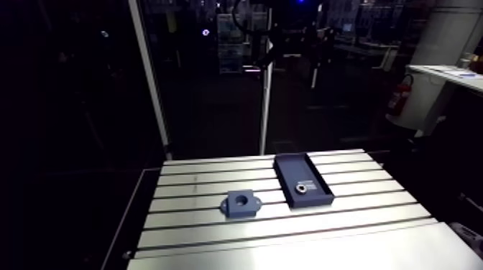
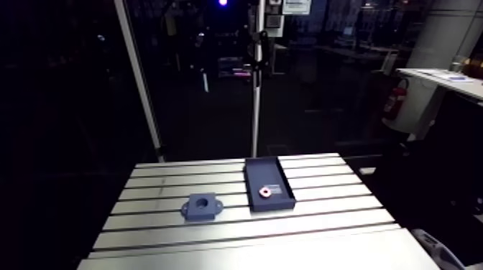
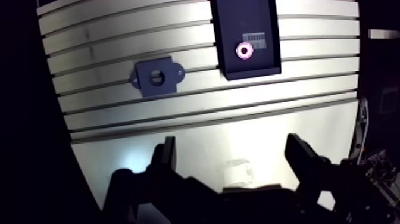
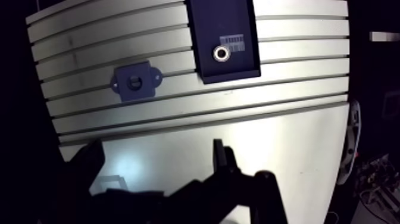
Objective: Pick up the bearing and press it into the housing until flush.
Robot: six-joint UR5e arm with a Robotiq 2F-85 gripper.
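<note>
Bearing [image 3: 244, 50]: small ring with a metal sheen, lying flat on the floor of a shallow dark tray [image 3: 229, 30], in the tray's nearer half, clear of the walls. A pale label sits on the tray floor just beside it.

Housing [image 3: 157, 76]: dark block with a round bore and two side ears. It rests flat on the slotted table [image 3: 178, 113], left of the tray and well apart from it. Bore looks empty.

Gripper [image 3: 232, 143] hangs over the plain near strip of the table, well short of both parts. Fingers [image 3: 303, 158] are spread wide, nothing between them.

Handling, as a judgement:
- Likely steel: rigid, dense for its size, smooth. It won't deform under the pads but may slip or tip if pinched off-centre.
- Best hold looks like the outer rim, pads on opposite sides across the full width, ring kept level.
- Lying flat leaves little height to catch, so the fingertips need to reach almost to the tray floor.
- Tray walls seem far enough off to clear the pads on either side.
- Pressing flush calls for the ring to be square to the bore; a tilted start would likely jam.
</note>
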